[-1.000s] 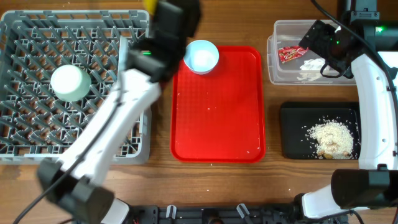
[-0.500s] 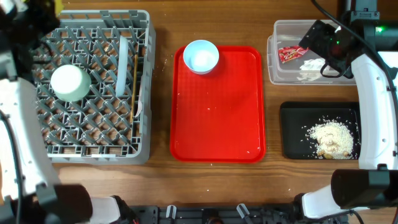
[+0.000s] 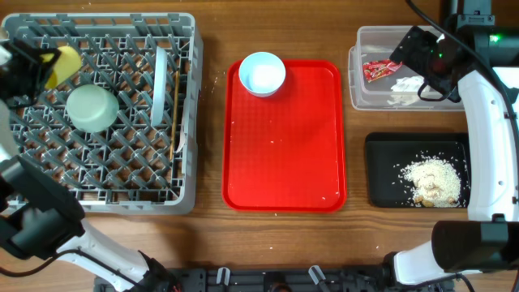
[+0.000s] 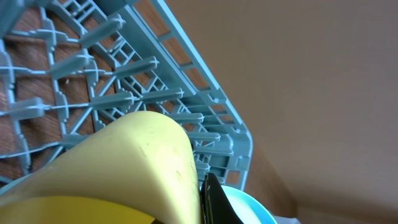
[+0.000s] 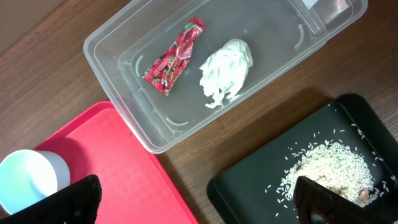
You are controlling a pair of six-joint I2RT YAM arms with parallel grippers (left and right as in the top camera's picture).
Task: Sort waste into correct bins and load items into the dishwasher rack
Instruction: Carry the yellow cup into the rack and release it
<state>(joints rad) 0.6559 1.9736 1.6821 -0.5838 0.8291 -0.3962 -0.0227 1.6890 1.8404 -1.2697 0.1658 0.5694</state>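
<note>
Upper left, over the rack (image 3: 122,174), left hand (image 3: 39,69) grips the yellow cup (image 3: 66,60) at its wall; likely light, rigid, slick. Right hand (image 3: 415,58) hangs wide open, empty.

**Two arms: white shells on black joints.**
Right arm (image 3: 485,138): glossy white rounded links, black wrist housing (image 3: 423,58) with a green indicator light (image 3: 495,38), thin black cable (image 3: 415,12) beside it; its fingers (image 5: 74,198) matt black, blunt-ended. Left arm (image 3: 105,253): same white casing, bulky black elbow joint (image 3: 34,229).
</note>
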